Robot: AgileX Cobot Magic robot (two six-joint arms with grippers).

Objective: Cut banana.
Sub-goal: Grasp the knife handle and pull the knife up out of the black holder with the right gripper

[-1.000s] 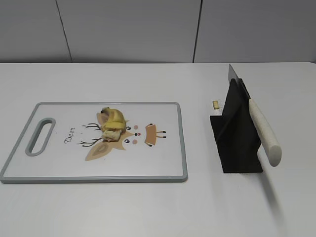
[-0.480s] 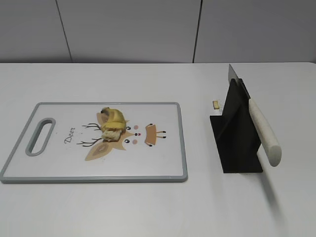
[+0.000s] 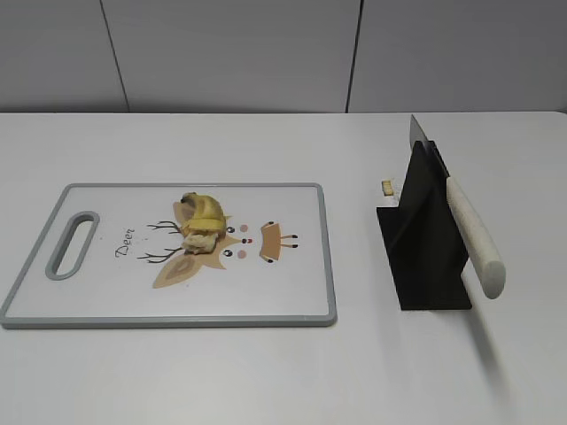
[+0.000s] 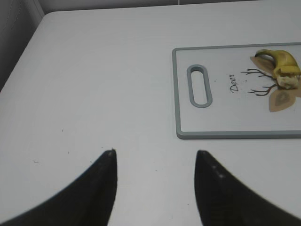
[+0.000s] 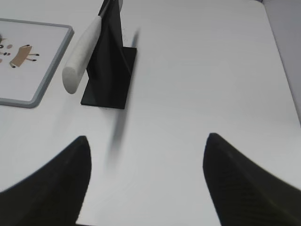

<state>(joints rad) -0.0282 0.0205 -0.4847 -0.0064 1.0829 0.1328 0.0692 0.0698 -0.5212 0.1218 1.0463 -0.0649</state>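
**Station inventory: both arms back, banana on board**

Exterior view: You see no arm or gripper here. The banana (image 3: 202,221) lies on the cutting board (image 3: 106,301), over the deer print near the board's middle. The knife (image 3: 469,235) rests in the black stand (image 3: 423,243) to the right of the board, pale handle toward the camera. A small pale scrap (image 3: 386,187) sits on the table (image 3: 266,372) just behind the stand; what it is you cannot tell.

Left wrist view: Your left gripper (image 4: 155,157) hovers over bare table, fingers spread and holding nothing. The board's handle slot (image 4: 199,86) lies ahead, the banana at the far right edge.

Right wrist view: Your right gripper (image 5: 146,146) stands wide apart and unloaded, above the table, short of the stand. Here too you see the handle's butt end overhanging the stand's base.
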